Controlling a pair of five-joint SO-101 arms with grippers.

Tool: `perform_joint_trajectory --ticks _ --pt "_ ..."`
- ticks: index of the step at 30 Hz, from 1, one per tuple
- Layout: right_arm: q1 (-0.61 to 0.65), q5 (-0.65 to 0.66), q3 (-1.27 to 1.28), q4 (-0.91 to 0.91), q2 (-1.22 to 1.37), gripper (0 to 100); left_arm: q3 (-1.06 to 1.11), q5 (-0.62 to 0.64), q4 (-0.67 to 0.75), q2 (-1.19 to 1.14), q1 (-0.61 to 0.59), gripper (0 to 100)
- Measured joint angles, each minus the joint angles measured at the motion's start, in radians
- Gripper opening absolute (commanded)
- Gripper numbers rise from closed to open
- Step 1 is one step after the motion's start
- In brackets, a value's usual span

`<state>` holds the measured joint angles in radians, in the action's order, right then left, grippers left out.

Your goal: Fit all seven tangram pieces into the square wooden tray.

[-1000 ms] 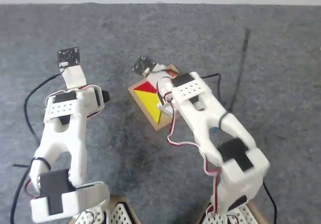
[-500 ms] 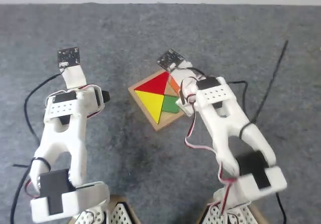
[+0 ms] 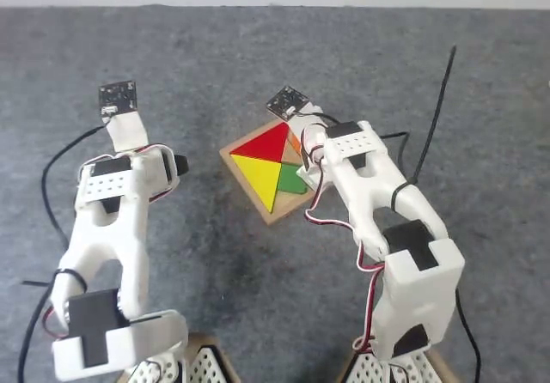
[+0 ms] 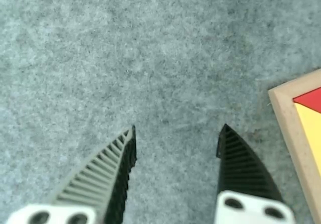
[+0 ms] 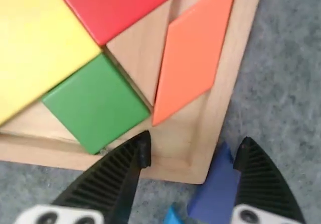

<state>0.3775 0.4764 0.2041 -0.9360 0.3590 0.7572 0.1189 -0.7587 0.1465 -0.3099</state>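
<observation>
Right arm point(image 3: 378, 203): one second ago it lay over the tray point(image 3: 245, 190); it swung out to the right of the frame and now stands at the tray's right side.
Right claw point(image 5: 195, 138): open, empty, over the tray's corner.
Blue piece point(image 5: 213, 194): on the tabletop point(image 3: 430, 82), outside the rim, beside that claw.
Tray: centre of the high view; holds the red piece point(image 5: 115, 3), yellow piece point(image 5: 40, 48), green piece point(image 5: 95, 103) and orange piece point(image 5: 193, 53); gaps remain.
Left claw point(image 4: 178, 128): open, empty, unmoved, beside the tray.
Meaning: the task is unfinished; probably the blue piece is next.

You won't find anything readable here: the wooden tray point(image 3: 273, 216) and tangram pieces point(image 3: 258, 177) are plain, and the marks on the small circuit board point(image 3: 118, 99) are too tiny.
</observation>
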Motion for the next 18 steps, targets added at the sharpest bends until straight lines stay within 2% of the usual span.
perform_joint_trajectory --ticks 8,18 --pt "0.044 0.0 0.14 -0.031 -0.1 28.5 0.0 0.0 0.0 0.0 0.0 25" --pt "0.11 0.0 0.431 -0.038 -0.382 28.5 0.0 0.0 0.0 0.0 0.0 25"
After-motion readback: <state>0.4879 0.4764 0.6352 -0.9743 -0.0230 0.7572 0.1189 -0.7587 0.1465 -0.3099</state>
